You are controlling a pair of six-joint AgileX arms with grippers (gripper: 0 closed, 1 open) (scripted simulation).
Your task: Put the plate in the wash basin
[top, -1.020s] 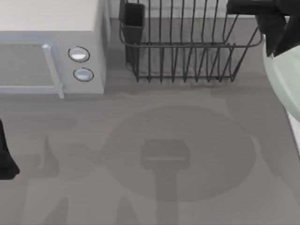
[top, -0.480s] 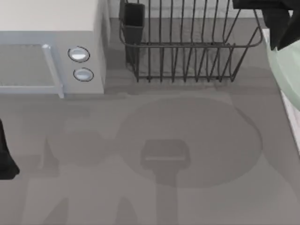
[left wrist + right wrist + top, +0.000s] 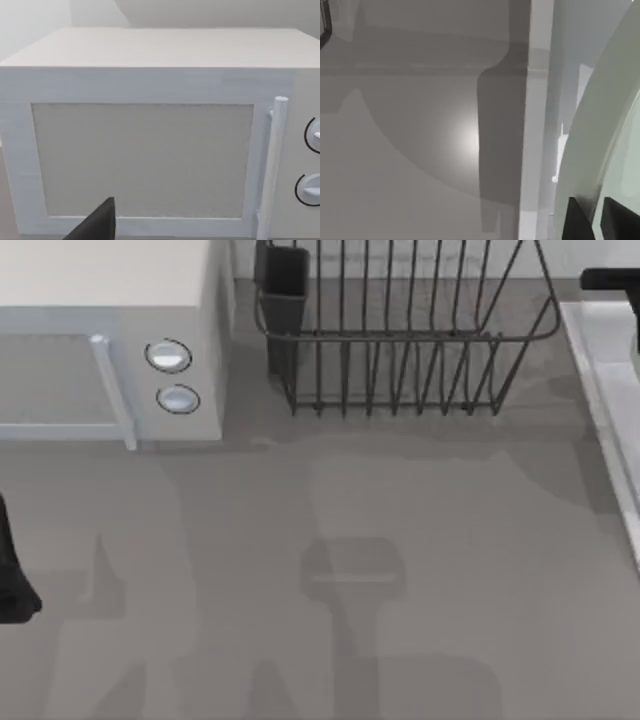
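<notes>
I can read no text, label, brand, number or sign anywhere: the microwave (image 3: 110, 340) at the far left has a blank door and two unmarked round knobs (image 3: 168, 356), and the dish rack (image 3: 400, 330) carries nothing written.

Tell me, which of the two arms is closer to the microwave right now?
The left. Its gripper sits just in front of the microwave door, at the table's left edge. The right gripper is far across, by the wash basin, gripping the plate.
</notes>
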